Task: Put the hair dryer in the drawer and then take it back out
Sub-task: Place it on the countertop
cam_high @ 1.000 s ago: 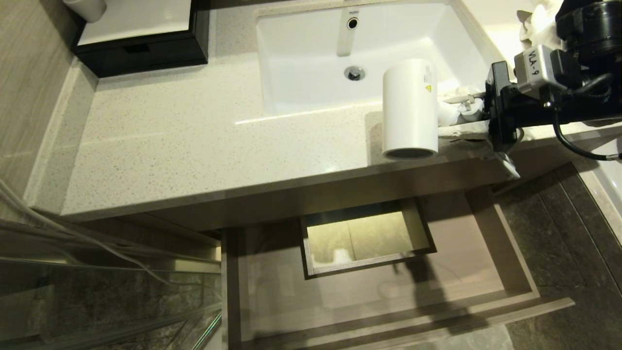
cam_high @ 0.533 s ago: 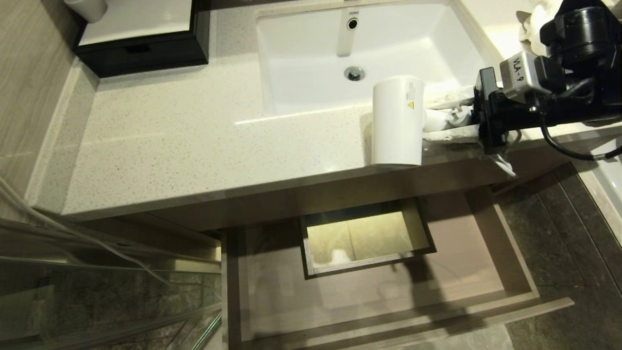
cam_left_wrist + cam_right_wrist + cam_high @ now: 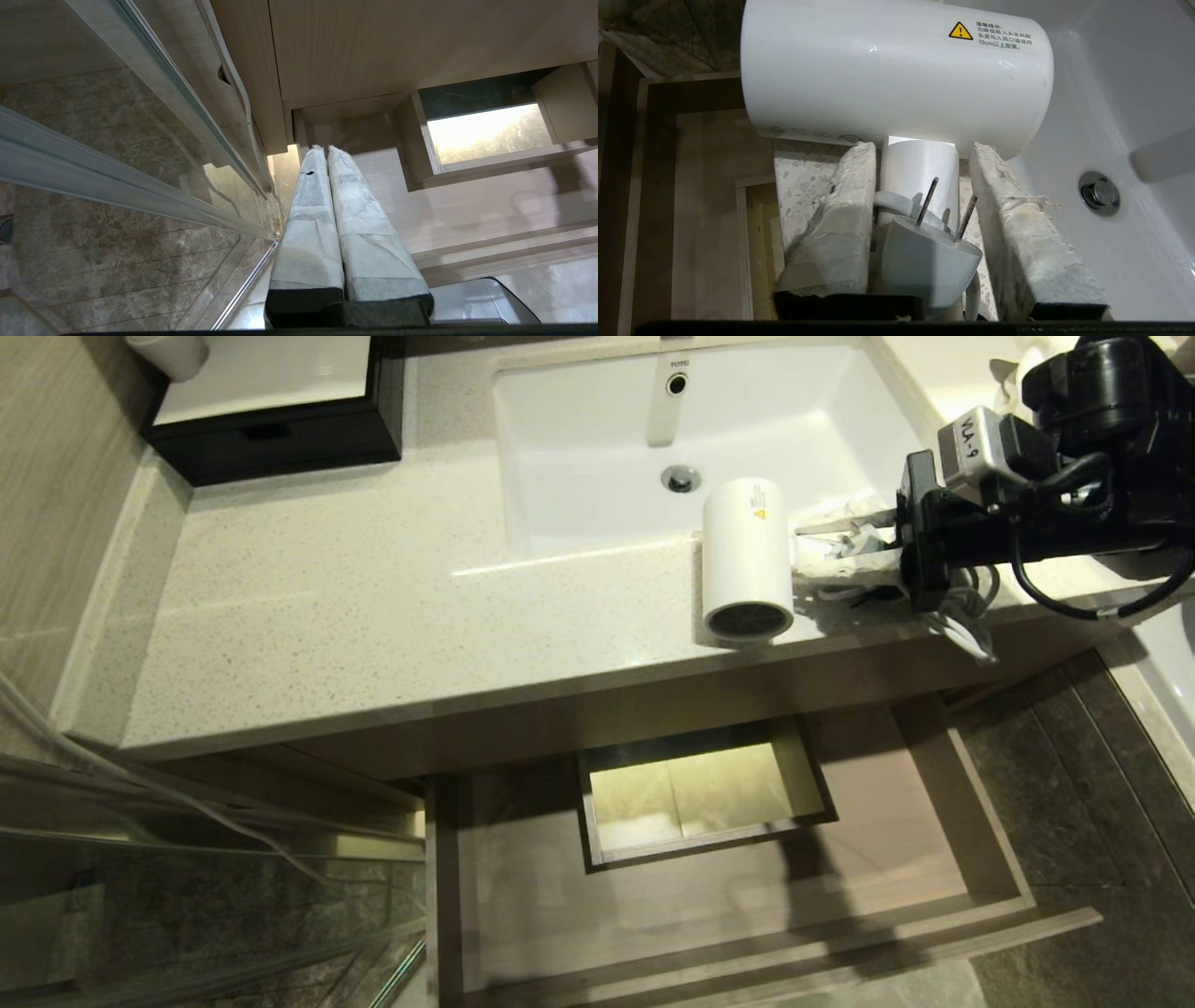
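Note:
My right gripper (image 3: 845, 553) is shut on the handle of the white hair dryer (image 3: 747, 555), reaching in level from the right. The barrel rests on the speckled counter at the sink's front rim, and its grey mesh end faces the counter's front edge. In the right wrist view the padded fingers (image 3: 840, 205) flank the handle of the hair dryer (image 3: 896, 70), with the white plug and cord bunched between them at my right gripper (image 3: 922, 149). Below the counter, the wood-grain drawer (image 3: 991, 821) stands pulled out and empty. My left gripper (image 3: 322, 150) is shut and parked low beside the drawer (image 3: 467, 210).
A white sink (image 3: 597, 448) with a drain (image 3: 681, 478) lies behind the dryer. A black box (image 3: 280, 439) stands at the counter's back left. A glass door (image 3: 187, 915) is left of the drawer. Crumpled cloth (image 3: 1022, 378) lies at the back right.
My right arm carried the hair dryer a little left and down. The barrel has tipped so the mesh end shows again. The drawer and the left arm stayed still.

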